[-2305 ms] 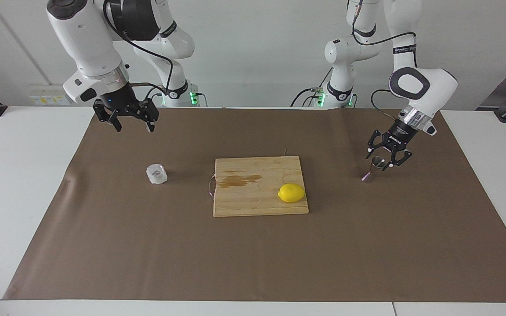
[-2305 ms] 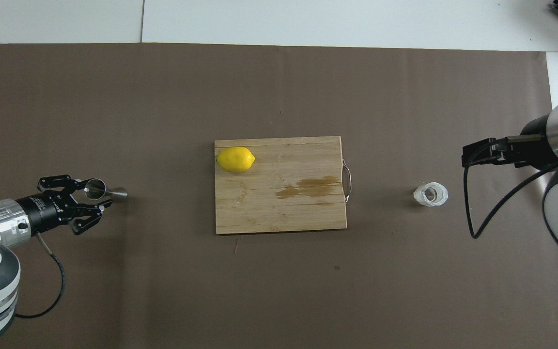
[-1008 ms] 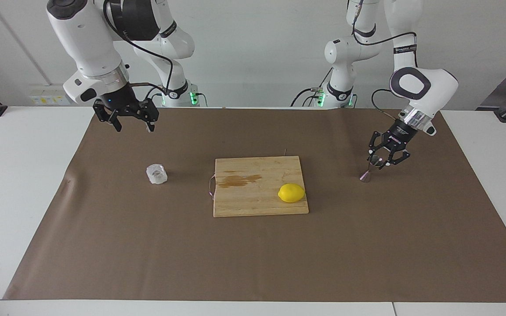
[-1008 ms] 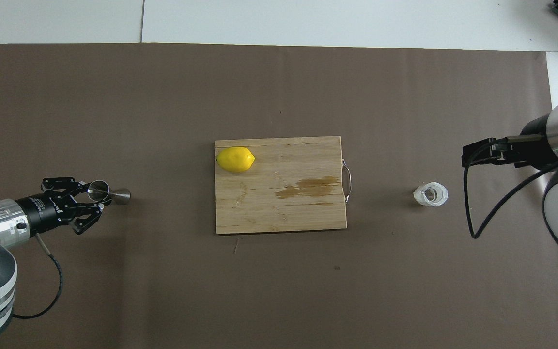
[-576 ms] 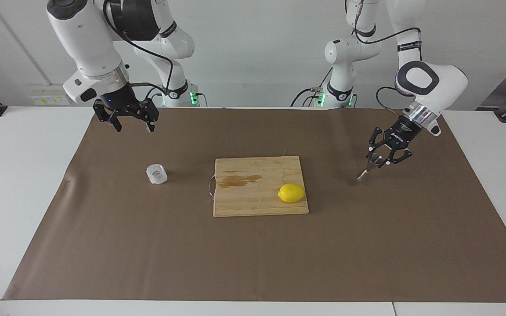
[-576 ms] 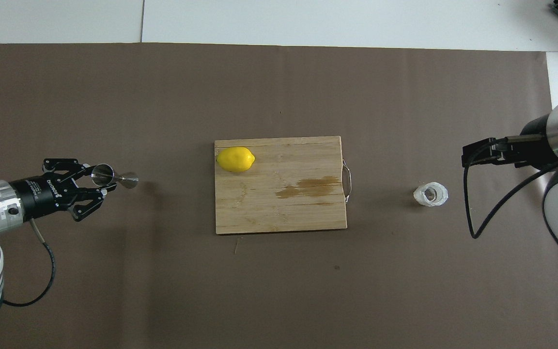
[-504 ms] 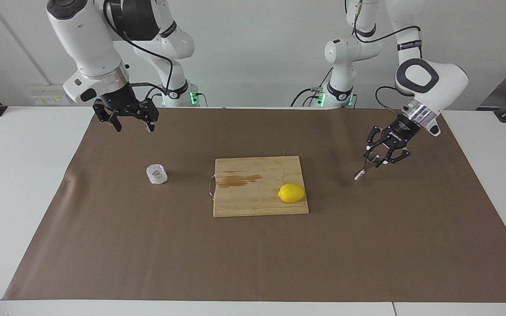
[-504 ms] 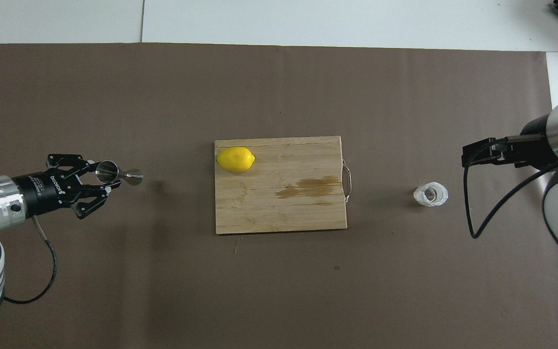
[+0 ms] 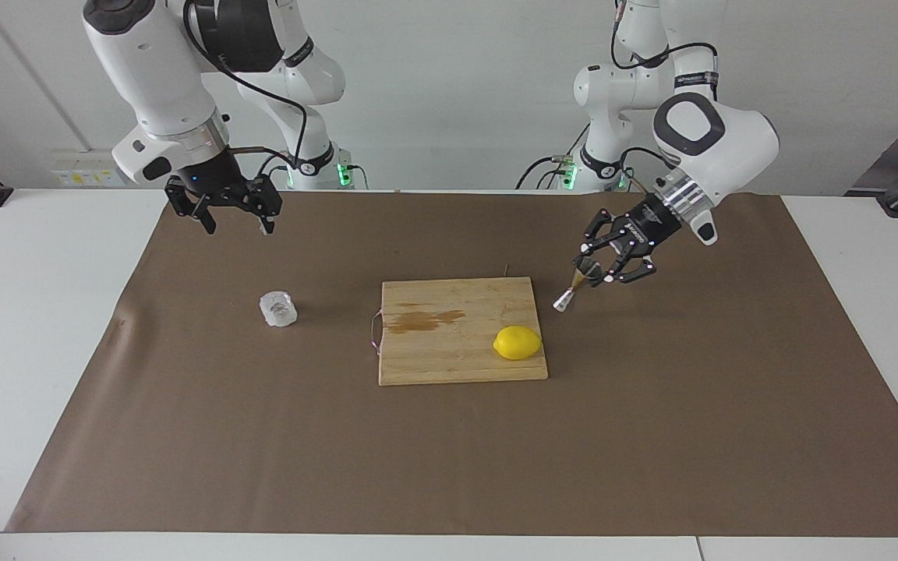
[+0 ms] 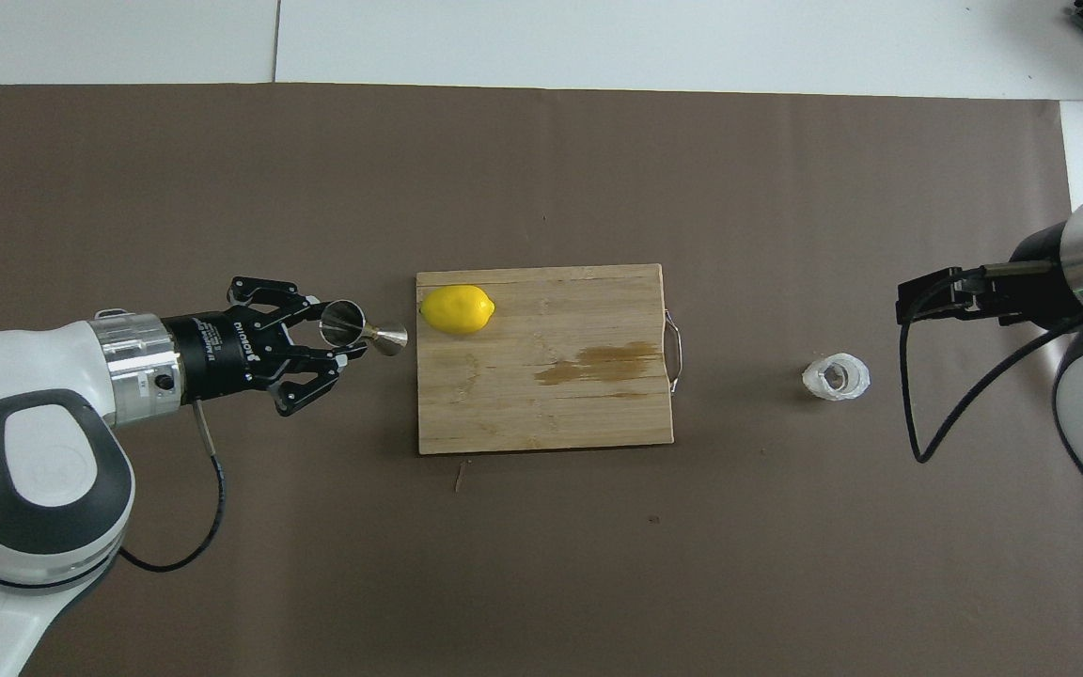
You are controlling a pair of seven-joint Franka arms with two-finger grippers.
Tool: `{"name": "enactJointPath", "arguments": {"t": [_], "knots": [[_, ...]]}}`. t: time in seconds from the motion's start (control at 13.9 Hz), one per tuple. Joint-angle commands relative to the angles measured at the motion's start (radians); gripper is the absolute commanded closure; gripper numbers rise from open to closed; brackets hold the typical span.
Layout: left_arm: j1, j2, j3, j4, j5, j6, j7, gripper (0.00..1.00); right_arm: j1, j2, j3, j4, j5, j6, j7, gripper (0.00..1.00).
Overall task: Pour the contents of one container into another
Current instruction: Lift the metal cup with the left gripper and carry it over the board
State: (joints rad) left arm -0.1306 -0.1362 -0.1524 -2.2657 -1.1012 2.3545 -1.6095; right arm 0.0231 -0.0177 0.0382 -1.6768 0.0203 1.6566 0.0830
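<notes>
The metal jigger [image 9: 573, 289] hangs tilted in the air, gripped at its upper cone by my left gripper [image 9: 594, 269], which is shut on it. It is over the mat just beside the cutting board's edge at the left arm's end. In the overhead view the jigger [image 10: 380, 336] and left gripper [image 10: 338, 332] sit next to the lemon. The faceted clear glass cup [image 9: 278, 308] stands upright on the mat toward the right arm's end, also seen from overhead [image 10: 836, 377]. My right gripper [image 9: 235, 219] [image 10: 927, 297] waits open and empty, raised over the mat beside the glass.
A wooden cutting board [image 9: 449, 354] lies mid-table with a brown stain and a wire handle facing the glass. A yellow lemon [image 9: 517, 342] rests on the board's corner nearest the jigger, also seen from overhead [image 10: 456, 309]. A brown mat [image 9: 449, 467] covers the table.
My left gripper has raised the jigger higher and carried it toward the cutting board, tilting it. The right arm, glass, board and lemon have not moved.
</notes>
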Motion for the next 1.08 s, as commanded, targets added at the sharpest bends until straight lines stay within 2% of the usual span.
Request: {"name": "enactJointPath", "arguments": {"t": [0.0, 0.29, 0.43, 0.58, 0.72, 0.86, 1.01], "knots": [[-0.186, 0.058, 0.016, 0.054, -0.02, 0.173, -0.094, 1.0, -0.012, -0.021, 0.003, -0.023, 0.027, 0.003, -0.032, 0.0], [-0.398, 0.182, 0.016, 0.133, -0.02, 0.417, -0.194, 1.0, -0.012, -0.021, 0.003, -0.023, 0.027, 0.003, -0.037, 0.0], [-0.425, 0.222, 0.016, 0.173, -0.02, 0.445, -0.249, 1.0, -0.008, -0.021, 0.005, -0.023, 0.027, 0.003, -0.037, 0.0], [-0.469, 0.318, 0.016, 0.262, -0.019, 0.481, -0.276, 1.0, 0.001, -0.031, 0.005, -0.038, 0.029, 0.005, -0.039, 0.0], [-0.533, 0.398, 0.014, 0.296, -0.016, 0.619, -0.293, 1.0, 0.006, -0.045, 0.008, -0.066, 0.029, 0.02, -0.039, 0.0], [-0.557, 0.415, 0.008, 0.295, -0.02, 0.641, -0.29, 1.0, 0.006, -0.06, 0.009, -0.098, 0.029, 0.023, -0.095, 0.0], [-0.577, 0.435, 0.005, 0.295, -0.025, 0.667, -0.29, 1.0, -0.003, -0.08, 0.009, -0.148, 0.029, 0.079, -0.256, 0.0]]}}
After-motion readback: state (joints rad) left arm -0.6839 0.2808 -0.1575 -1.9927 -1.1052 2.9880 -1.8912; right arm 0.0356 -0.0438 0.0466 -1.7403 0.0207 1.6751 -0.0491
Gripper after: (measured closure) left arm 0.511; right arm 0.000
